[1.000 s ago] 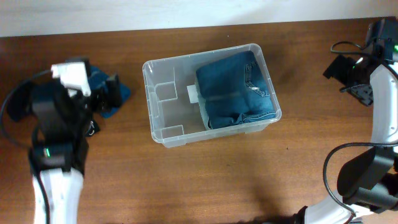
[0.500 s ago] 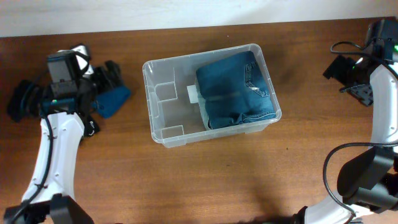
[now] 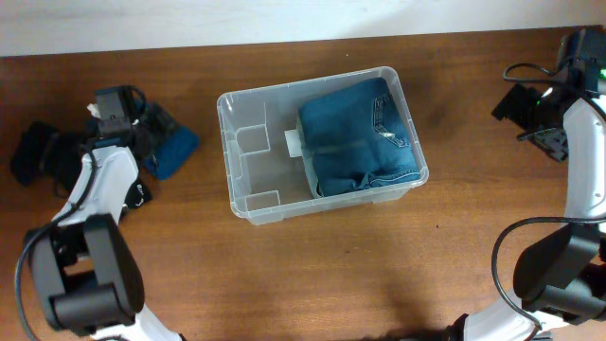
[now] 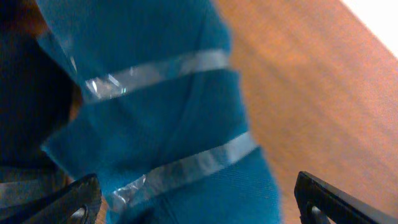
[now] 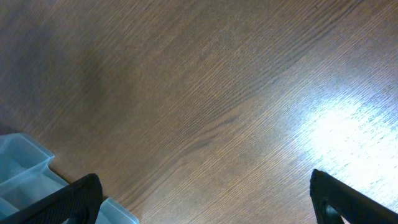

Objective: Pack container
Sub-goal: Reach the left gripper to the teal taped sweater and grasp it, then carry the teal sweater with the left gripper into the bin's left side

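The clear plastic container (image 3: 248,194) sits mid-table with folded blue jeans (image 3: 358,134) filling its right half; its corner shows in the right wrist view (image 5: 25,168). A teal cloth bundle bound with clear tape (image 3: 173,151) lies left of the container on the table. My left gripper (image 3: 156,133) is open and low over that bundle, its jaws wide on either side of it (image 4: 186,143). My right gripper (image 3: 525,104) is open and empty over bare wood at the far right, apart from the container.
A dark cloth item (image 3: 33,152) lies at the far left beside the left arm, also dark at the left edge of the left wrist view (image 4: 25,106). The container's left half holds a small white label (image 3: 293,142).
My left arm has swung down, bringing its gripper low onto the teal bundle. The right arm, the container and the jeans have not moved.
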You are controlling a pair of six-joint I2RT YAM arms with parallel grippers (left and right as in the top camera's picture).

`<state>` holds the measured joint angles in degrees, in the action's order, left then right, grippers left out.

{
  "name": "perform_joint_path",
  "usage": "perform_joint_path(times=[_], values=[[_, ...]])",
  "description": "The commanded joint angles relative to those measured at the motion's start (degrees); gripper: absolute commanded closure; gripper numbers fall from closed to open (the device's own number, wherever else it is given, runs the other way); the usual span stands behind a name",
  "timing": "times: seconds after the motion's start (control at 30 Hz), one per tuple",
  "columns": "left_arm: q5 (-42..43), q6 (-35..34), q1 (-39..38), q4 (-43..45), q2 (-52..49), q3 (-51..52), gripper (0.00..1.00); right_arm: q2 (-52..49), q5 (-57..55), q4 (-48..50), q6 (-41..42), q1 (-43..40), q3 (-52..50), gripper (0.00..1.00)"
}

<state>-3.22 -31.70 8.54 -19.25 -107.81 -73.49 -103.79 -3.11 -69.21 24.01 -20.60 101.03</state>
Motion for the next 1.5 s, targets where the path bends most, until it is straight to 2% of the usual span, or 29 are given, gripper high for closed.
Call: perform_joint_path(times=[0.0,0.1,0.17,0.2,0.27,0.37,0.43,0.67,1.07,1.2,1.27,1.47], values=[[-1.01,-1.07,0.00,-0.15,-2.71,-0.83,0.01,-0.09,-0.48,-0.02,0.42,-0.07,0.15,0.02],[-0.39,0.44,-0.02,-1.14,-4.68,-0.83,0.03,-0.09,-0.50,-0.02,0.42,-0.07,0.15,0.01],[1.40,3.15,0.00,-1.25,-6.29,-0.83,0.23,-0.09,-0.48,-0.02,0.42,-0.07,0.15,0.01],[2.16,4.57,0.00,-1.38,-7.17,-0.83,0.41,-0.09,-0.48,-0.02,0.44,-0.07,0.15,0.01],[2.34,5.01,0.00,-2.19,-8.59,-0.83,0.70,-0.09,-0.50,-0.02,0.42,-0.07,0.15,0.01],[2.36,5.01,0.00,-3.48,-9.35,-0.83,0.91,-0.09,-0.50,-0.02,0.42,-0.07,0.15,0.01],[2.40,5.01,0.00,-4.04,-8.85,-0.98,0.98,-0.09,-0.48,-0.02,0.42,-0.07,0.15,0.02],[2.32,12.22,0.00,-16.31,-3.67,-11.19,0.99,-0.09,-0.48,-0.02,0.42,-0.07,0.15,0.01],[4.11,21.33,-0.96,-51.08,0.70,-43.91,0.99,-0.09,-0.50,-0.02,0.42,-0.07,0.15,0.02],[7.13,24.30,-4.15,-58.58,1.51,-52.02,0.99,-0.09,-0.48,-0.02,0.44,-0.07,0.15,0.02],[7.48,24.57,-8.13,-61.86,2.56,-55.19,0.99,-0.09,-0.50,-0.02,0.42,-0.07,0.15,0.01],[7.26,24.52,-20.39,-63.71,3.17,-55.71,0.99,-0.09,-0.50,-0.02,0.42,-0.07,0.15,0.01]])
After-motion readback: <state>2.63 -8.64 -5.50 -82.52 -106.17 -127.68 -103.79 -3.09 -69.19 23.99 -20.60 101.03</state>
